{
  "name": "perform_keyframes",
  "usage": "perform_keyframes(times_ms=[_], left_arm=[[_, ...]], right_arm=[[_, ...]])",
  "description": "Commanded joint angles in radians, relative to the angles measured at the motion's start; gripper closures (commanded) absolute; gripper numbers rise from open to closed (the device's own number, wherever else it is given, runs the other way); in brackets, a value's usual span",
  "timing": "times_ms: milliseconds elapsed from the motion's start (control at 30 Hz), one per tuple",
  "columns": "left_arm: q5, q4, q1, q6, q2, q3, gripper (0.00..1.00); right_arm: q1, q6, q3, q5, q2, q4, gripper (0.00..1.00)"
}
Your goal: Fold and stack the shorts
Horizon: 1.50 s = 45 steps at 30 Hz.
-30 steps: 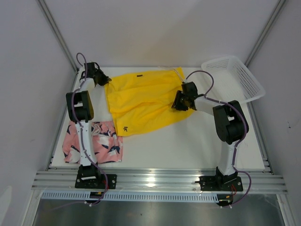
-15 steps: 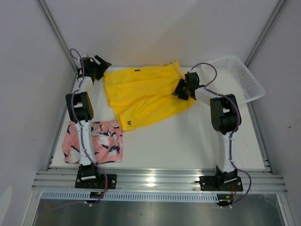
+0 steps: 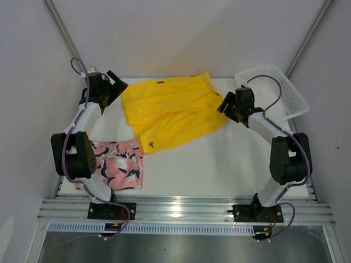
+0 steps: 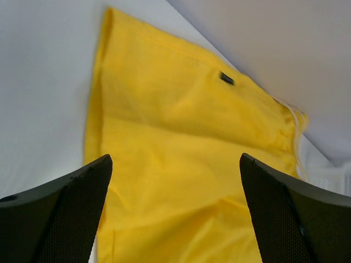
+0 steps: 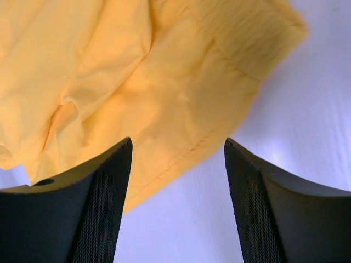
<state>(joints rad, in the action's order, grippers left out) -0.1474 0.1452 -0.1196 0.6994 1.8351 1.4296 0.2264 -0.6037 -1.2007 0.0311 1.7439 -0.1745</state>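
You have the yellow shorts (image 3: 170, 112) at twelve o'clock on the worktop (image 3: 219, 164): soft, matt woven cloth, lightly creased, with a gathered waistband and a stitched hem. At eight o'clock your pink shorts (image 3: 123, 164) are matt printed cloth. The worktop looks smooth and white with a faint sheen. The basket (image 3: 288, 96) at two o'clock is white plastic mesh. Your left hand (image 4: 174, 164) and right hand (image 5: 178, 145) carry black matt pads (image 4: 66, 219) with a fine mesh grain. The front rail (image 3: 181, 210) is bright grooved metal.

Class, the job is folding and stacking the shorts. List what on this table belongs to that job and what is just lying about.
Belongs to the job: yellow shorts, spread out; pink printed shorts, near-left corner.
Just lying about: white mesh basket, far right corner.
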Motion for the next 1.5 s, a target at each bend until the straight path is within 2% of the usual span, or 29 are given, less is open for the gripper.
perform_keyframes(times_ms=[0, 100, 133, 233, 267, 367, 433, 633, 833, 1067, 1133, 1267, 1467], left_arm=[[0.101, -0.016, 0.093, -0.028, -0.244, -0.197, 0.01], [0.14, -0.033, 0.162, 0.009, -0.407, -0.372, 0.01], [0.185, -0.045, 0.184, 0.017, -0.448, -0.487, 0.01], [0.247, -0.099, 0.27, 0.058, -0.592, -0.589, 0.01], [0.249, -0.122, 0.281, 0.09, -0.62, -0.679, 0.01], [0.226, -0.116, 0.293, 0.117, -0.7, -0.761, 0.01], [0.221, -0.092, 0.298, 0.112, -0.741, -0.784, 0.01], [0.216, -0.074, 0.324, 0.123, -0.841, -0.865, 0.01], [0.245, -0.108, 0.4, 0.205, -0.847, -0.952, 0.01], [0.373, -0.141, 0.566, 0.345, -0.876, -1.017, 0.03], [0.403, -0.141, 0.593, 0.363, -0.881, -1.014, 0.02], [0.417, -0.111, 0.61, 0.384, -0.864, -0.995, 0.01], [0.417, -0.107, 0.64, 0.403, -0.821, -0.969, 0.01]], right_arm=[[-0.05, -0.047, 0.085, -0.115, -0.075, 0.035, 0.3], [-0.093, -0.1, 0.128, -0.115, -0.069, 0.076, 0.3], [-0.096, -0.11, 0.135, -0.115, -0.064, 0.105, 0.3], [-0.096, -0.142, 0.133, -0.14, -0.023, 0.153, 0.3], [-0.098, -0.152, 0.128, -0.142, 0.014, 0.159, 0.3], [-0.101, -0.159, 0.105, -0.138, 0.061, 0.167, 0.3], [-0.101, -0.166, 0.107, -0.128, 0.097, 0.237, 0.3], [-0.096, -0.2, 0.081, -0.117, 0.178, 0.299, 0.3], [-0.079, -0.241, 0.104, -0.134, 0.206, 0.378, 0.34], [-0.065, -0.249, 0.133, -0.161, 0.178, 0.42, 0.39], [-0.059, -0.249, 0.148, -0.18, 0.166, 0.428, 0.39], [-0.055, -0.251, 0.176, -0.191, 0.14, 0.443, 0.29], [-0.058, -0.251, 0.233, -0.189, 0.103, 0.504, 0.27]])
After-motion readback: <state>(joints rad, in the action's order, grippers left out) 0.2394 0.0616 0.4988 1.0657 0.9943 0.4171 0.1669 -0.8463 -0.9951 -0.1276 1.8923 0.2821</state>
